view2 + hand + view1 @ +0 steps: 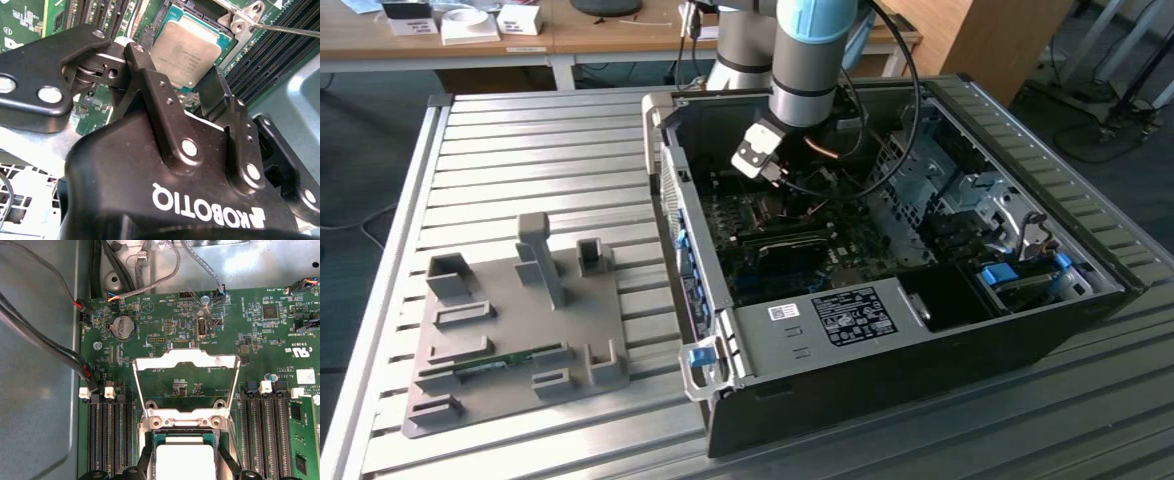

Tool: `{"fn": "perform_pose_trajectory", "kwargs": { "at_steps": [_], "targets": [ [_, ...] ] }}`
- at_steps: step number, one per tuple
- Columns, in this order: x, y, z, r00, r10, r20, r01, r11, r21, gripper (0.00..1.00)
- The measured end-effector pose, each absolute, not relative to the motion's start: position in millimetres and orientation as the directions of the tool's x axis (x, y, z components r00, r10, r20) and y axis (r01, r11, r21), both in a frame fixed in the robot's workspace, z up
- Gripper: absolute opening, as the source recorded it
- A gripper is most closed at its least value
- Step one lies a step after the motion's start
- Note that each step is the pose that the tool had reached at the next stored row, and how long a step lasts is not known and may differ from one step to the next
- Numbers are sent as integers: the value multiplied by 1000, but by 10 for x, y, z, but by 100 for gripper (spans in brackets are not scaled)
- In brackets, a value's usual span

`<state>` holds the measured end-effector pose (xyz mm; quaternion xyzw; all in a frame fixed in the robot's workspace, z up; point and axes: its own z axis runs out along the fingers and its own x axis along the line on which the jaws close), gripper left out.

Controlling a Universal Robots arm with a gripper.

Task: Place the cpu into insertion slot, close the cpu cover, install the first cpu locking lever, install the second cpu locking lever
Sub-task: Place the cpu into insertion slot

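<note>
computer case (881, 385) open on slatted table (547, 150) | grey fixture tray (520, 335) with memory stick (494, 364): beside case, exterior view's left | motherboard (150, 315), coin-cell battery (122, 326): inside case | wooden desk (587, 35): behind case

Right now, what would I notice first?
The robot arm reaches down into the open computer case on the metal table. In the second wrist view its end effector is right at the silvery cpu, and in the first wrist view the cpu cover is flipped open.
</note>
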<state>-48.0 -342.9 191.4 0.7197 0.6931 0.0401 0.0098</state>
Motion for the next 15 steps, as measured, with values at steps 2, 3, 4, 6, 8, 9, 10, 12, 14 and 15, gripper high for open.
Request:
{"fn": "perform_pose_trajectory", "kwargs": {
  "at_steps": [2,3,4,6,8,9,10,12,14,15],
  "targets": [
    [-481,-3430,1916,36,998,44,997,-39,69,62],
    [-480,-3430,1917,36,998,44,997,-39,69,62],
    [-481,-3430,1920,36,998,43,997,-39,69,62],
    [-480,-3429,1922,36,998,42,997,-39,69,62],
    [-481,-3430,1923,36,999,36,997,-39,70,62],
    [-481,-3430,1923,36,999,33,997,-38,70,62],
    [-481,-3430,1923,36,999,31,997,-38,70,62],
    [-481,-3432,1923,36,999,26,997,-38,70,62],
    [-481,-3434,1924,36,999,21,997,-38,70,62],
    [-481,-3433,1923,36,999,19,997,-37,70,62]
  ]
}}
